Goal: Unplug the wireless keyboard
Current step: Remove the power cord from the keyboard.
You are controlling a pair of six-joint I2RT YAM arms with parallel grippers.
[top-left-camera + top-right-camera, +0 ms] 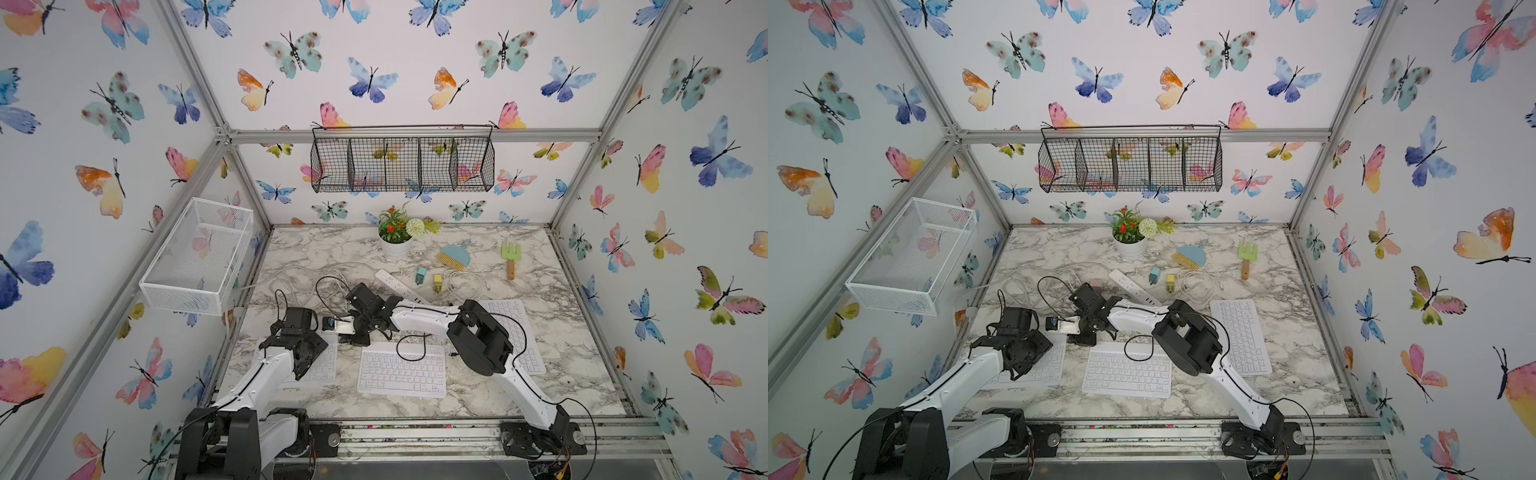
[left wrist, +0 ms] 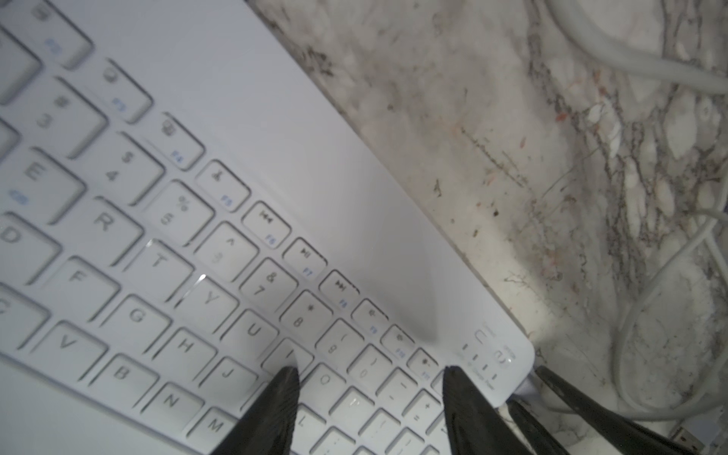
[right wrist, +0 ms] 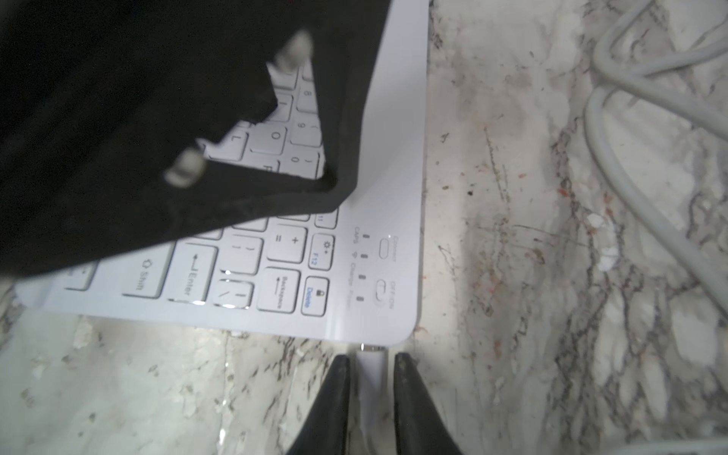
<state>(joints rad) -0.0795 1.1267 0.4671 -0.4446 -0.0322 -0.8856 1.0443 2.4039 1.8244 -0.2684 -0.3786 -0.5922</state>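
The wireless keyboard [image 1: 326,365], slim and white, lies at the table's left, mostly under my left arm. My left gripper [image 2: 371,370] is open, its spread fingertips [image 2: 289,378] down on the keys near the keyboard's [image 2: 275,157] corner. A white plug [image 3: 370,366] sits in the keyboard's [image 3: 378,197] side edge by the indicator corner, with a sliver of metal showing. My right gripper [image 3: 372,355] stands narrowly open, one finger close on each side of the plug. In a top view it [image 1: 355,336] reaches in from the right.
Two more white keyboards lie at the middle [image 1: 401,370] and the right [image 1: 515,332]. Behind are a power strip [image 1: 399,286], two small chargers [image 1: 437,282], loose white cables [image 1: 299,286], a plant pot [image 1: 395,245], a brush [image 1: 453,255] and a green fork [image 1: 510,257].
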